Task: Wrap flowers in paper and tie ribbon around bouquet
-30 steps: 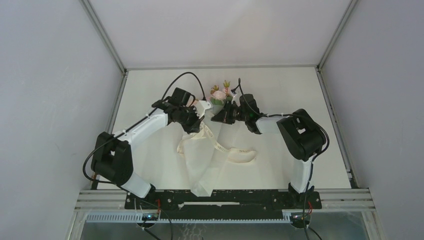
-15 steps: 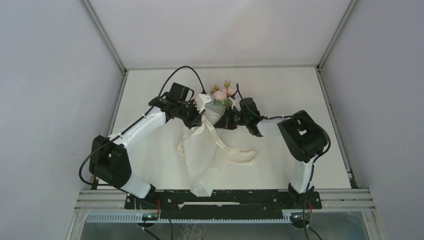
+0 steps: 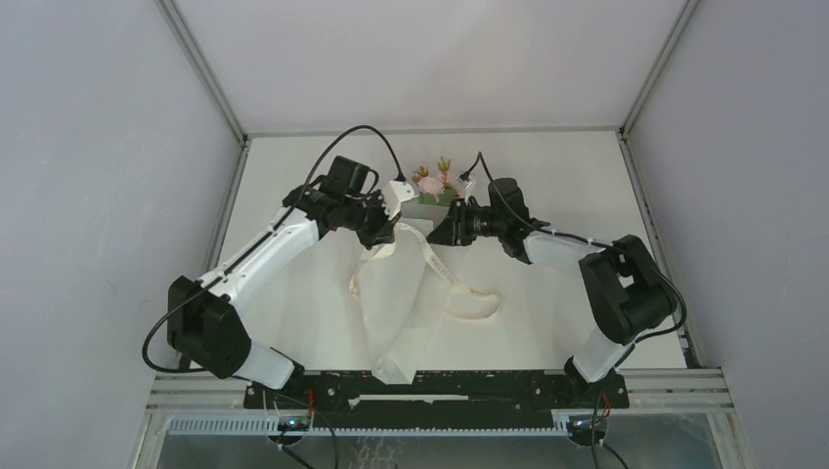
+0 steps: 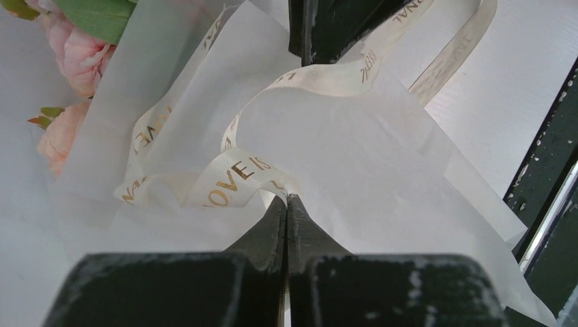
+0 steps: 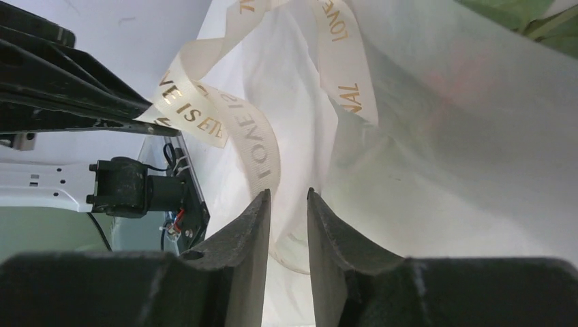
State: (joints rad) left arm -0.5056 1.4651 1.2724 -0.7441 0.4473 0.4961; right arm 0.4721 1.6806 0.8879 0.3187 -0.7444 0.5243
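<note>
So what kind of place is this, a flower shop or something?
Probably a robot test cell, not a shop: plain white walls and metal rails enclose a white table, two robot arms are bolted at its near edge, and the only goods are one paper-wrapped bouquet and a ribbon.

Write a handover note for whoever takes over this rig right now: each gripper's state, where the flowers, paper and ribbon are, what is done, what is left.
Left gripper: jaws shut on the ribbon.
Right gripper: jaws open, holding nothing; a ribbon strand hangs just beyond its tips.
Flowers: far middle of the table, wrapped in the paper, which tapers toward the arm bases.
Ribbon: looped loosely over the paper, one tail trailing to the right.
Done: wrapping.
Left: no knot shows; tighten and tie the ribbon.
</note>
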